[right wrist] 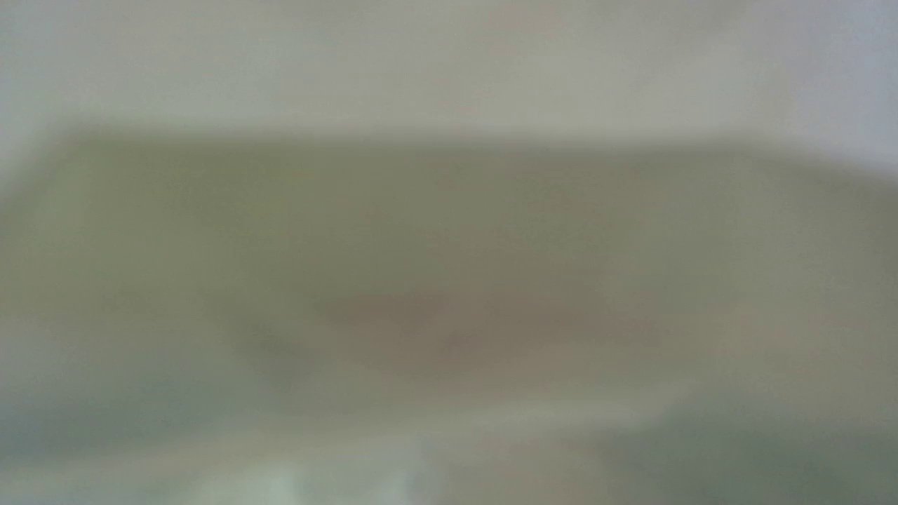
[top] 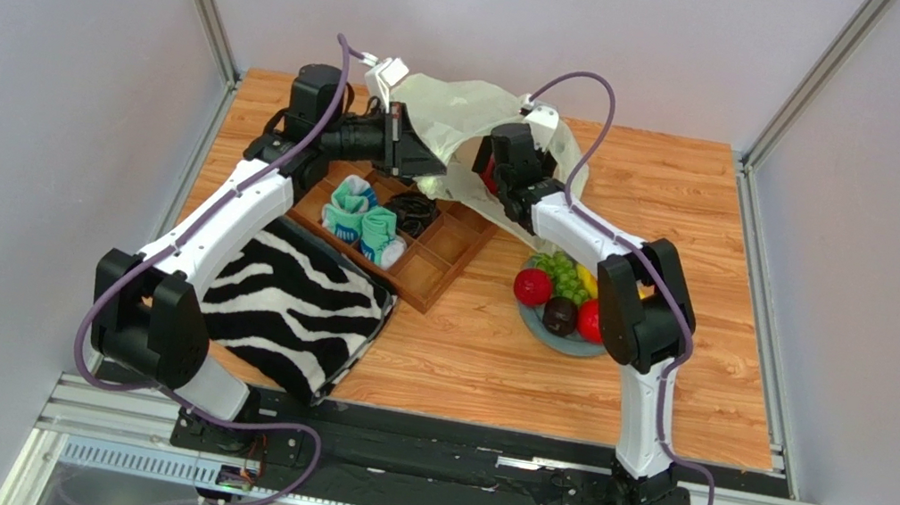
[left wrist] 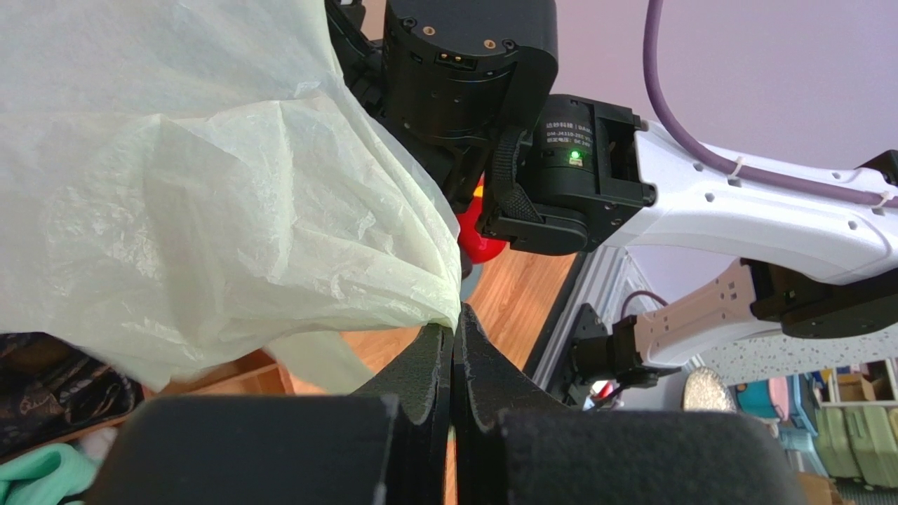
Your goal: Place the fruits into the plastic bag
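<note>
left arm (top: 225,210): elbow low at near left, forearm stretched forward and inward | left claw (left wrist: 453,335): fingers pressed together, pinching plastic bag (left wrist: 211,210) rim | right arm (top: 581,230): elbow raised at right, forearm angled back-left | right claw (top: 488,177): facing left claw, near it; jaws wide open, wrist view blurred

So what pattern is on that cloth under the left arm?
The cloth has black-and-white zebra stripes, clearest in the top view.
</note>
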Tool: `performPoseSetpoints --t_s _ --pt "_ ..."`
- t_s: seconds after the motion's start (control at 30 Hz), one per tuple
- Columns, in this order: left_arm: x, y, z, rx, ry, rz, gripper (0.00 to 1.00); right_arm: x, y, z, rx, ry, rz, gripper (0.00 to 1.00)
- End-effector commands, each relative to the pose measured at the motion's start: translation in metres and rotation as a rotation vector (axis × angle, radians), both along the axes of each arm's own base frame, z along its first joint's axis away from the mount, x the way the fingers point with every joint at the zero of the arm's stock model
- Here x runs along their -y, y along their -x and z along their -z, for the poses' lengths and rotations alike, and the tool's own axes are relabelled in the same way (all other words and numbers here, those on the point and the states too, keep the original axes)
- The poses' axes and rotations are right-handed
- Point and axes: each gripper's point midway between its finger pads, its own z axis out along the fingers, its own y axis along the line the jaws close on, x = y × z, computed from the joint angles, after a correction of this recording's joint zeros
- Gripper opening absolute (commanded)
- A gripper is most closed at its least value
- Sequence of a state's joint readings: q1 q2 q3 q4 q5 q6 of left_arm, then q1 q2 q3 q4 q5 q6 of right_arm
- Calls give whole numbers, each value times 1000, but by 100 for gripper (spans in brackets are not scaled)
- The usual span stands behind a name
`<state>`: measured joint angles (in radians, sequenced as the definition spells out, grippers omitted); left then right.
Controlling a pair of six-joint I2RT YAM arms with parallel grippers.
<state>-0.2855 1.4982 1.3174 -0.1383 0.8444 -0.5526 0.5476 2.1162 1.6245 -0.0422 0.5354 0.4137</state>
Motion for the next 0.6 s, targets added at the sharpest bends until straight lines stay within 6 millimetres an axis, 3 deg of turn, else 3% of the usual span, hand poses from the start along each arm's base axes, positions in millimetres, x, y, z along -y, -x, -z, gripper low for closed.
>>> performPoseSetpoints --t_s 0.0,0.27,0.33,0.37,0.43,0.47,0.57 --pt "0 -3 -7 22 6 1 0 -8 -3 -20 24 -21 -26 91" --pt "-1 -4 -6 24 -3 -9 0 -21 8 -43 46 -60 -135 88" --pt "-2 -5 -6 26 -8 -15 0 -29 19 -39 32 -74 -210 87" --pt "-3 -5 -5 24 -12 -19 0 -33 23 -59 77 -100 -246 86" --pt "-4 -6 -4 22 -17 -27 0 -40 37 -59 69 -119 -322 85" --pt "-4 -6 -3 23 -20 -29 0 -41 44 -71 84 -131 -343 85" --pt "-7 -8 -2 21 -31 -45 0 -43 67 -65 60 -140 -406 84"
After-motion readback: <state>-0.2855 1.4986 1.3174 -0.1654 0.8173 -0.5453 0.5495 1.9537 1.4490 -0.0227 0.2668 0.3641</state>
